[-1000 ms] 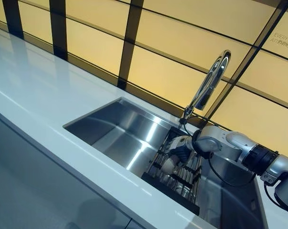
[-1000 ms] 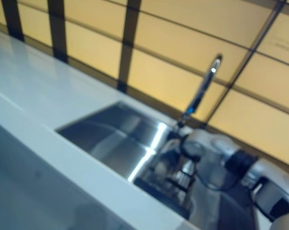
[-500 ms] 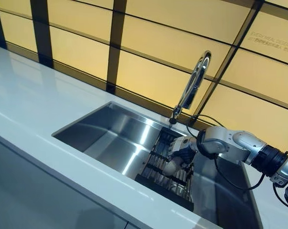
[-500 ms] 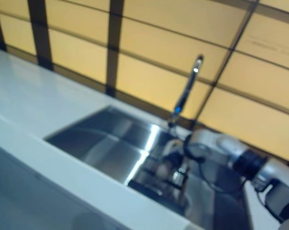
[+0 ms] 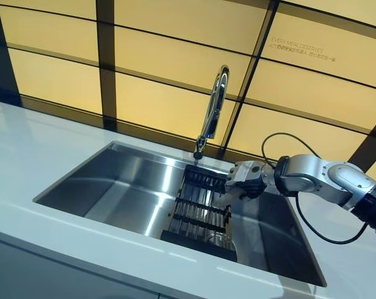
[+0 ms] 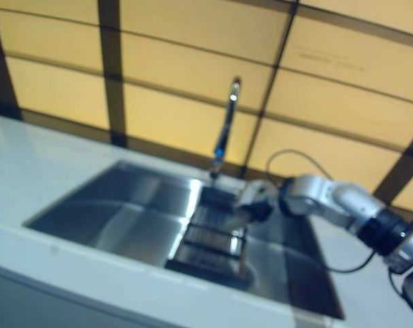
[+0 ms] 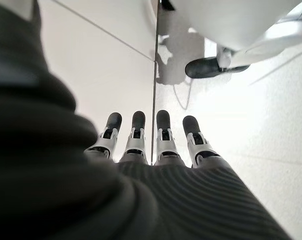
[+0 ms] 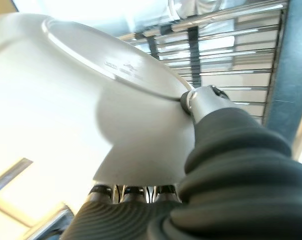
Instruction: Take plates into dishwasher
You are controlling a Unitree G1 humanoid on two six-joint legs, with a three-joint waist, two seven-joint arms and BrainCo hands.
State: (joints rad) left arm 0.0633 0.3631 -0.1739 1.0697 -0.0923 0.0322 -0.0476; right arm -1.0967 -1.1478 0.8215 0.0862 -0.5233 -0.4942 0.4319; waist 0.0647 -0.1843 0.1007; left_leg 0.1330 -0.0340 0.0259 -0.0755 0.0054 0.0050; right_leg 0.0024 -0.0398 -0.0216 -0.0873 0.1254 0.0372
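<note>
The right hand (image 8: pixel 201 107) is closed on a plate (image 8: pixel 81 115): in the right wrist view its thumb presses on the raised foot ring of the plate's underside while the fingers pass behind the rim, so the smooth, glossy white disc is pinched between them. The plate is round, shallow and ceramic-looking, with a small line of print stamped on its base that is too small to read. From the head views the right hand (image 5: pixel 245 180) is over the right part of the sink (image 5: pixel 113 193), just above the far end of a black rack (image 5: pixel 200 215) of thin parallel metal rods that sits in the basin; the plate shows there only as a pale sliver beneath the hand. The sink is a rectangular brushed-steel basin with bright reflections, sunk into a smooth white worktop (image 5: pixel 45 143) near its back edge. A slim curved chrome faucet (image 5: pixel 211 109) rises from the back edge of the sink, beside the rack. Behind the worktop stands a wall of amber panels (image 5: pixel 163 43) divided by dark bars, with faint, unreadable lettering on one panel. The left hand (image 7: pixel 156 145) hangs with straight, relaxed fingers over a pale tiled floor (image 7: pixel 106 75), holding nothing.
</note>
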